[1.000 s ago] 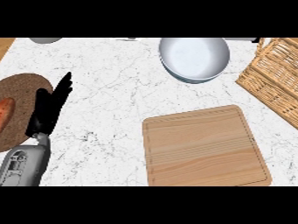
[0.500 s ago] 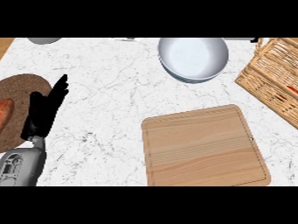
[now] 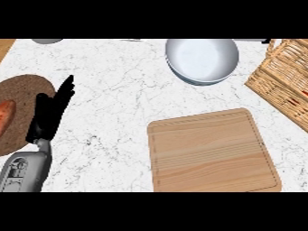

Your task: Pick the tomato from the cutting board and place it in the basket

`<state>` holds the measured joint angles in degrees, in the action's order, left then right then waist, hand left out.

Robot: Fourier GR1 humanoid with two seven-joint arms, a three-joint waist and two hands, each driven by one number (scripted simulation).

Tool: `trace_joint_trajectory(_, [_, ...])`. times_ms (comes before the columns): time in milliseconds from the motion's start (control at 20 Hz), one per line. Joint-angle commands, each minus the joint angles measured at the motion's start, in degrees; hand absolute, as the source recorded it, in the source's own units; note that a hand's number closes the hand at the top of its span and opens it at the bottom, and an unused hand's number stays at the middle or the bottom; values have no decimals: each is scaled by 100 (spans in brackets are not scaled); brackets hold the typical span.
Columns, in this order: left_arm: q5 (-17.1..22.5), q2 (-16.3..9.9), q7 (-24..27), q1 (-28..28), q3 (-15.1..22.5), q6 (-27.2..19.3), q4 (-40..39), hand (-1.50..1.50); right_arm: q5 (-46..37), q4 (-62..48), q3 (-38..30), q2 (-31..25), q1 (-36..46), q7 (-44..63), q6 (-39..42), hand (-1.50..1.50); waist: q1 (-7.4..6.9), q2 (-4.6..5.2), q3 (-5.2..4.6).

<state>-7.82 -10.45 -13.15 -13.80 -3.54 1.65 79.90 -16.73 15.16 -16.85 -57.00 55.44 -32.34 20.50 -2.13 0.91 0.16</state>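
Head view: the cutting board (image 3: pixel 213 155) is lying bare on the surface (image 3: pixel 116 72), and a red patch showing through the basket (image 3: pixel 296 85) weave is probably the tomato (image 3: pixel 306 94) (hard to confirm). The left hand (image 3: pixel 49 113) is resting with fingers straight; the right is out of view. The risk lies in misjudging that half-hidden tomato.

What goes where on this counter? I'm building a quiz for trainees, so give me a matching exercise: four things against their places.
Things:
1. cutting board
2. wicker basket
3. white bowl
4. left hand

Places:
A. far centre of the counter
B. right edge
C. beside the round brown mat
D. near centre

Pairs: 1-D, 2-B, 3-A, 4-C
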Motion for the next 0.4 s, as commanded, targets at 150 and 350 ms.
trace_joint_trajectory(150, [-23,18,-23,-130,-14,-23,-127,0,256,-739,-438,-837,-165,139,427,-150,-68,77,23])
trace_joint_trajectory(350, [54,17,-51,-100,-26,35,-13,0,351,-876,-561,-1219,-564,-303,854,-150,-50,84,45])
